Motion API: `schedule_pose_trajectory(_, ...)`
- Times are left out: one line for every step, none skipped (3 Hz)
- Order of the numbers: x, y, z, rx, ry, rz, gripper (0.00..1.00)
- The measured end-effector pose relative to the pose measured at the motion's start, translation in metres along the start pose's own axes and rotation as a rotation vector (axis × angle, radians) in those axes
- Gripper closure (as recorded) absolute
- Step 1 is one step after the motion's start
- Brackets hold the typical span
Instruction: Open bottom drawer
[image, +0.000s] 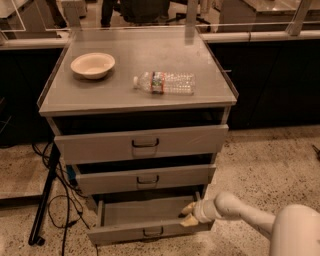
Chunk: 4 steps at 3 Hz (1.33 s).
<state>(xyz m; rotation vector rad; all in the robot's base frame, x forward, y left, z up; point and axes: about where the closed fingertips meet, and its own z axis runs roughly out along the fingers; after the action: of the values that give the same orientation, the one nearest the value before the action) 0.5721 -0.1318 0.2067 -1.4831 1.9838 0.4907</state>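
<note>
Jaws apart: the gripper (186, 214) on the white robot arm shows two pale fingertips spread at the right end of the bottom drawer (142, 213), the grey metal drawer with the shortest front panel and a small dark centre pull. Whether they touch its side wall cannot be told. This drawer, lowest of three, stands pulled out, its plain interior exposed. On the grey flat cabinet top (125, 102) rest a cream round bowl (93, 65) and a clear plastic bottle (165, 83) lying on its side.

Right corner of bottom drawer (142, 214) behind gripper (187, 214)
</note>
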Motion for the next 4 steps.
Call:
schedule_pose_trajectory(-0.0072,-0.0069,0.0012,-0.011,-0.004,0.006,0.97)
schedule_pose_trajectory(-0.0077,-0.0065,0.002,-0.012,-0.005,0.006,0.26)
schedule_pose_trajectory(-0.0077,-0.0065,0.002,-0.013,-0.005,0.006,0.03)
schedule_pose_trajectory(-0.0077,-0.0064,0.002,-0.013,-0.005,0.006,0.0)
